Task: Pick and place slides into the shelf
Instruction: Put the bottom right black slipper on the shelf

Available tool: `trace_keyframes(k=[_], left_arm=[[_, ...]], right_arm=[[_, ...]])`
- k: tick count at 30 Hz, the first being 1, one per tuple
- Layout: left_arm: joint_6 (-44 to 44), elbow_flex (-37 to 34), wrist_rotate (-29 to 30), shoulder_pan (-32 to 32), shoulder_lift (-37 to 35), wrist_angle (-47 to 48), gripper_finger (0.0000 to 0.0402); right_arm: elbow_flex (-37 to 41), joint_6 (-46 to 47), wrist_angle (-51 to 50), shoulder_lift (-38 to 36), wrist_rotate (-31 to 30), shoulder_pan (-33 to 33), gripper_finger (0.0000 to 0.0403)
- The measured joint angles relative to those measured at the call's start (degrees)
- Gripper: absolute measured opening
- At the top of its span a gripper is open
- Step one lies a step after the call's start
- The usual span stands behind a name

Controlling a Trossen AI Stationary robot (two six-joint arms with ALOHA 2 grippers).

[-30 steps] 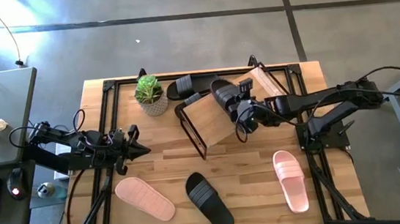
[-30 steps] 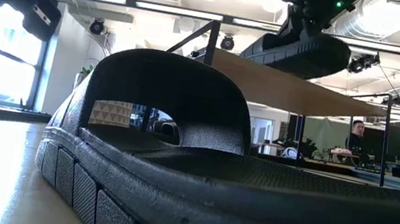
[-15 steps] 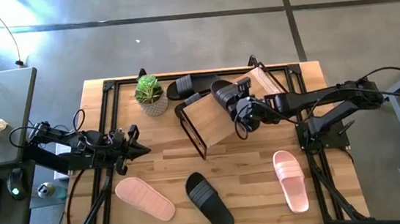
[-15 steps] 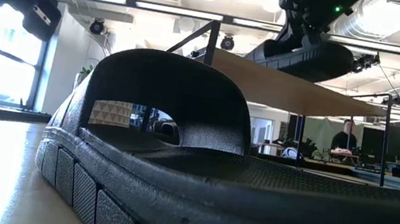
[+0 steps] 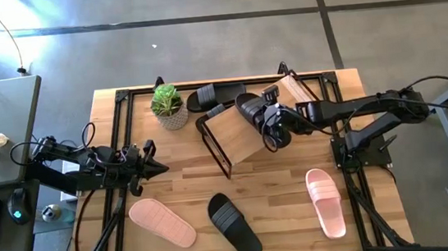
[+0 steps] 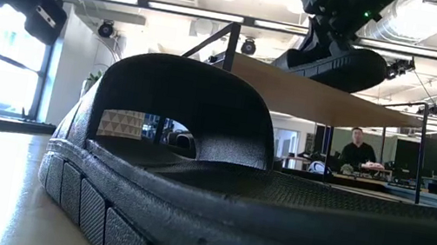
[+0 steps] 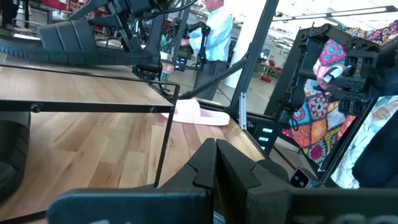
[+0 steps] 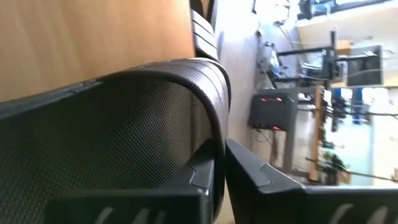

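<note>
The right gripper is positioned over the shelf, with its fingers pinching the edge of a black slide. That slide is being lowered onto the shelf's light wood board; the right wrist view shows its textured sole pressed between the two dark fingers.

The left gripper waits near the left edge of the table, fingers pressed together, holding nothing.

The table is a pale wood plank surface with black frame rails. On it lie:
- a second black slide, near the front edge;
- a pink slide, to its left;
- another pink slide, at front right;
- a third black slide, behind the shelf;
- a potted plant, beside the shelf at the back.

The floor around the table is grey concrete.

The low view alone shows a black slide filling the foreground, and a person seated at desks in the room beyond. The left wrist view shows one pink slide across the table.
</note>
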State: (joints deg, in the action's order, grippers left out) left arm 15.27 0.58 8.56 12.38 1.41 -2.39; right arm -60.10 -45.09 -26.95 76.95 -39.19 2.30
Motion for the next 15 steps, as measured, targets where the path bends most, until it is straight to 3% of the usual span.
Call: trace_keyframes(k=[15], left_arm=[[0.02,-0.01,0.01,0.0,-0.02,0.0,0.0001]], right_arm=[[0.0,-0.24,-0.16,0.0,2.77,0.38,0.0106]])
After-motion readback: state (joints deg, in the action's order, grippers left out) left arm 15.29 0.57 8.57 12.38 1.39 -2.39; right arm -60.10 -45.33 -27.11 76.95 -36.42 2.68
